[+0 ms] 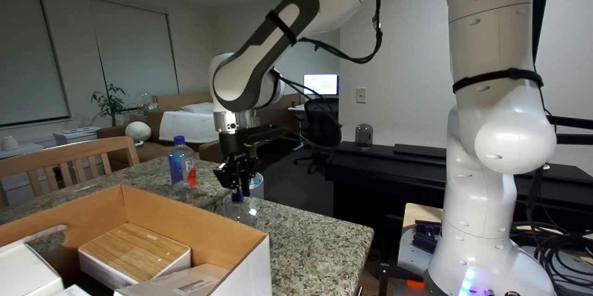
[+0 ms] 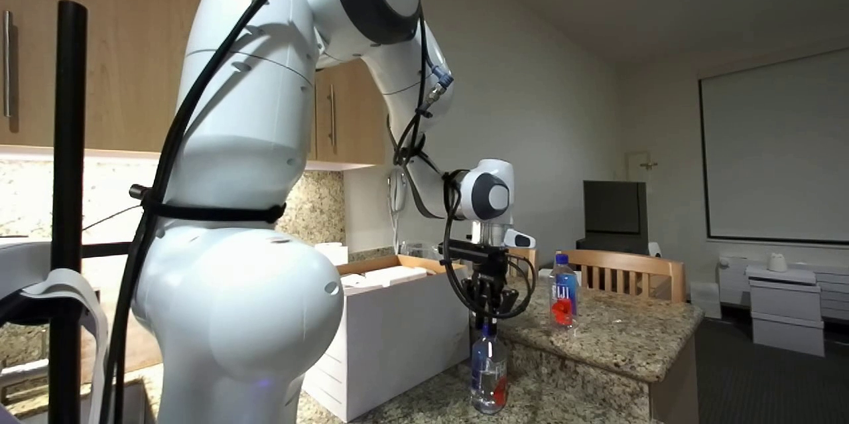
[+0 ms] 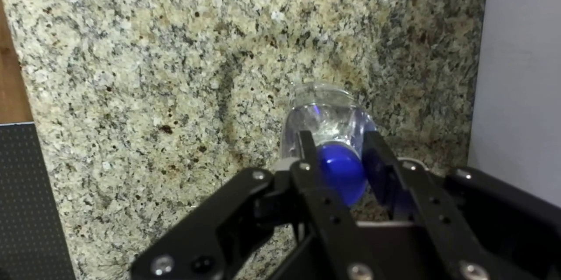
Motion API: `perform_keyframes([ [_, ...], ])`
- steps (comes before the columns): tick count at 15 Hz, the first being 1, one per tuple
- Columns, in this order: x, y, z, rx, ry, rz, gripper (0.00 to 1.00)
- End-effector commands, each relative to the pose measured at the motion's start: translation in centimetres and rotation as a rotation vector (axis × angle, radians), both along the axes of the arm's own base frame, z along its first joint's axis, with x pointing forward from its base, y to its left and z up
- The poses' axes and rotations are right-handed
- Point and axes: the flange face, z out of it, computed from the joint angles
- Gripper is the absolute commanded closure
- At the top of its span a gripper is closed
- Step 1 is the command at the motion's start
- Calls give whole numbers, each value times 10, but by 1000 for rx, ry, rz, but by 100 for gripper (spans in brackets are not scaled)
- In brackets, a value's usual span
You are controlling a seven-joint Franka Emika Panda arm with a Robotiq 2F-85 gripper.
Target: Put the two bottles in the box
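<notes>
A clear bottle with a blue cap stands upright on the lower granite counter beside the box; it shows in an exterior view and in the wrist view. My gripper points down over it, shut on its cap with one finger on each side; the gripper also shows in both exterior views. The second bottle, with blue and red colouring and a blue cap, stands upright on the raised counter. The box is open, tan inside and white outside; its white side shows in the wrist view.
Inside the box lie a white carton with a wood-look top and several other white packages. The raised granite counter forms a step behind the gripper. Wooden chairs stand beyond it. The lower counter ends at an edge facing the robot base.
</notes>
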Motion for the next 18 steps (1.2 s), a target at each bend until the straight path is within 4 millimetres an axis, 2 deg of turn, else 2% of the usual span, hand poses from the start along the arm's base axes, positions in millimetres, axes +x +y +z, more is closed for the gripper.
perform_keyframes([
  [1,-16,-9,7,31,-18,23,86],
  [5,-19,-12,13,32,-16,45,87],
  [6,-19,-13,19,38,-21,61,87],
  [8,-18,-14,41,40,-41,96,94],
  [9,15,22,20,39,-45,113,96],
  [12,30,49,37,42,-63,172,92],
  [13,33,59,37,34,-63,182,86],
  [14,38,64,34,36,-56,190,66],
  [16,45,65,27,43,-26,171,56],
  [18,49,56,26,22,5,132,44],
])
